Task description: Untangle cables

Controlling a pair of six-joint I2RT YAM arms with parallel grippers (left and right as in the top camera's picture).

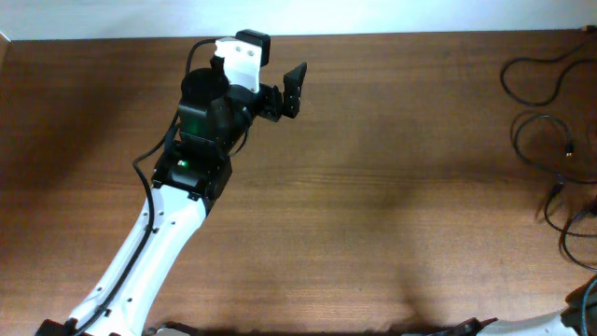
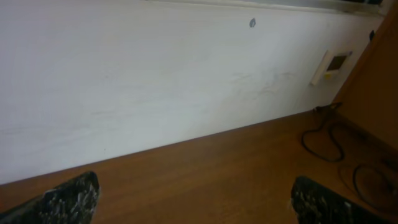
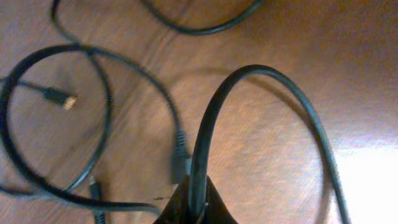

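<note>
Several thin black cables (image 1: 536, 121) lie in loose overlapping loops at the table's far right edge. My right gripper (image 3: 196, 208) is shut on one black cable (image 3: 211, 124), which arches up from the jaws and curves down to the right. Other cable loops (image 3: 37, 168) lie on the wood to its left, with a gold-tipped plug (image 3: 62, 98) and a dark plug (image 3: 180, 158). My left gripper (image 1: 287, 93) is open and empty, raised at the back left, far from the cables. In the left wrist view (image 2: 196, 199) its fingers are wide apart, with cables (image 2: 323, 140) far off to the right.
The white left arm (image 1: 168, 233) runs from the bottom left up to the back middle. A white wall (image 2: 155, 74) borders the table's back edge, with a small white device (image 2: 333, 65) on it. Part of the right arm (image 1: 583, 313) shows at the bottom right corner.
</note>
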